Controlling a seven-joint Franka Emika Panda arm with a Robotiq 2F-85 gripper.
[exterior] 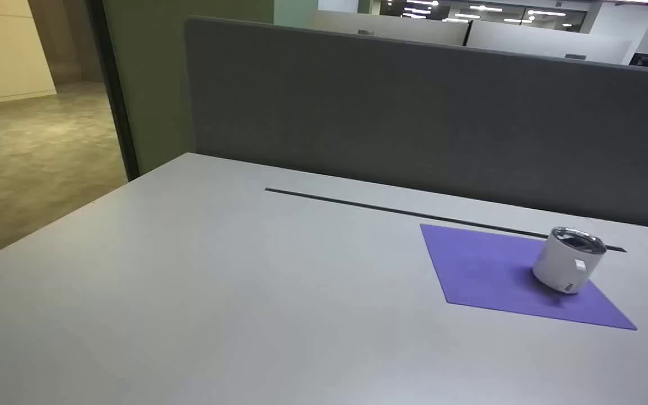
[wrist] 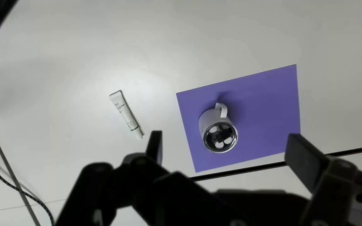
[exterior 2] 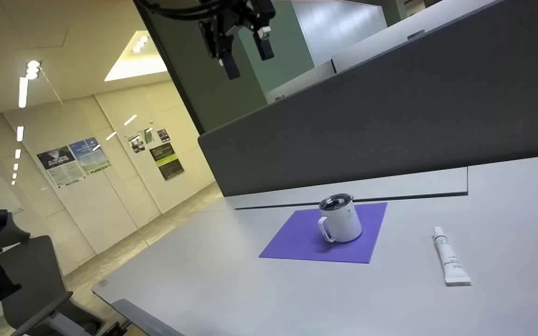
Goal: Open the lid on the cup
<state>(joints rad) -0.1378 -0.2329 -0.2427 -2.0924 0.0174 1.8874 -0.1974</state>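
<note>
The cup [exterior: 560, 267] is a short white mug with a handle, standing upright on the purple mat. The cup also shows in an exterior view [exterior 2: 342, 226] and in the wrist view [wrist: 211, 118]. The lid [wrist: 220, 137] is a dark, glossy round cap sitting in the cup's rim. The lid shows in both exterior views too [exterior: 580, 241] [exterior 2: 335, 202]. My gripper [exterior 2: 247, 58] hangs high above the table, apart from the cup. In the wrist view my gripper's fingers [wrist: 227, 150] are wide apart with nothing between them, and the cup lies far below.
The purple mat [exterior 2: 292, 242] lies on the white table [exterior: 245, 292]. A white tube [exterior 2: 449, 259] lies beside the mat. A dark strip [exterior: 391, 210] runs along the table behind the mat. A tall grey partition [exterior: 414, 124] stands at the back. Cables [wrist: 20, 191] show at the wrist view's edge.
</note>
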